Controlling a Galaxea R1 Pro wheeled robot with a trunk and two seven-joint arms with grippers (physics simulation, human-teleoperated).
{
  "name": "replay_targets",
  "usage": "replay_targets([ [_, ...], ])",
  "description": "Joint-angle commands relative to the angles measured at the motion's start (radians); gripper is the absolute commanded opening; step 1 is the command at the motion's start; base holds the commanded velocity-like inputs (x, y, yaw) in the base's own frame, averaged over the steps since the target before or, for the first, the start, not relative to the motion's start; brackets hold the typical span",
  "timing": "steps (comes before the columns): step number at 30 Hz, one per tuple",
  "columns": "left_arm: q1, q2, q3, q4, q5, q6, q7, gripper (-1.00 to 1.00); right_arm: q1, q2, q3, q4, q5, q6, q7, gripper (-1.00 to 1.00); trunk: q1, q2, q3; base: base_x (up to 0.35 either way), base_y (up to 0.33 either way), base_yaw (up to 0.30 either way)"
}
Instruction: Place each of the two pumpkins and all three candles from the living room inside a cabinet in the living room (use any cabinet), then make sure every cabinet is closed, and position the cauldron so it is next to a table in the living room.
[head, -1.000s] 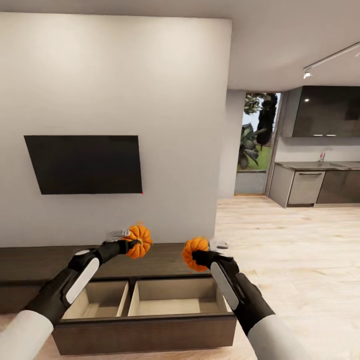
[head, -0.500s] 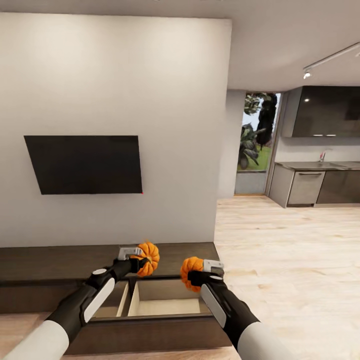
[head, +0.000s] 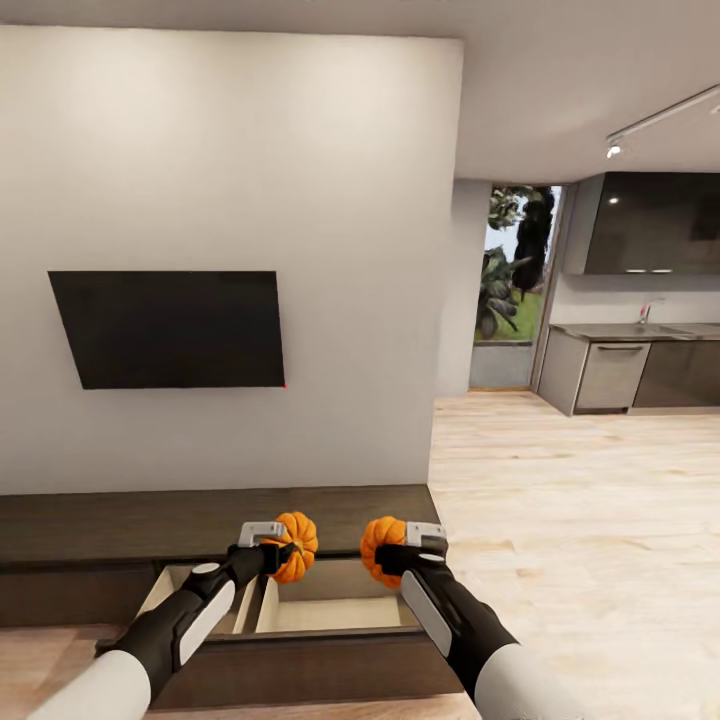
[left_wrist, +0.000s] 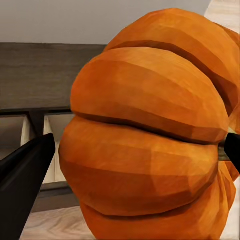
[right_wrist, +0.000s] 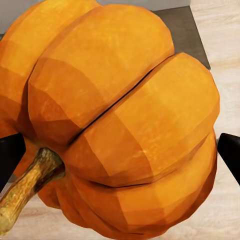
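Note:
Two orange ribbed pumpkins hang above the open drawer of the long dark cabinet (head: 200, 520). My left gripper (head: 285, 547) is shut on one pumpkin (head: 298, 545), which looms large in the left wrist view (left_wrist: 150, 135). My right gripper (head: 392, 553) is shut on the other pumpkin (head: 381, 547), whose brown stem (right_wrist: 27, 185) points sideways in the right wrist view. Both are held over the drawer's larger, pale wood compartment (head: 335, 612). Candles and cauldron are out of view.
A black TV (head: 170, 328) hangs on the white wall above the cabinet. The drawer front (head: 300, 668) juts toward me. Pale wood floor (head: 570, 520) stretches right to the grey kitchen cupboards (head: 640, 370) and a window.
Both arms have dropped and drawn back a little, bringing the two pumpkins lower and closer together over the open drawer. The drawer sits about as high in the picture as a second ago.

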Motion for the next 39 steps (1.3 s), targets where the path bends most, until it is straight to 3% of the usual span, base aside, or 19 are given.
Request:
replay_targets([
  [1,-0.001,0.001,-0.003,0.000,0.006,0.002,0.002,-1.00,-0.001,-0.001,0.005,-0.001,-0.009,0.003,-0.008,-1.00,0.000,-0.001,-0.001,0.000,0.000,0.000],
  [28,0.000,-0.001,-0.004,0.001,0.006,-0.008,0.008,-1.00,-0.005,-0.006,0.000,0.000,-0.018,0.001,-0.004,-1.00,0.000,-0.001,-0.001,0.137,0.000,0.000],
  [39,0.000,0.000,-0.005,-0.005,0.006,-0.008,0.008,-1.00,-0.005,-0.005,0.002,0.000,-0.018,0.001,-0.004,-1.00,0.000,-0.001,-0.001,0.027,0.000,0.000],
])
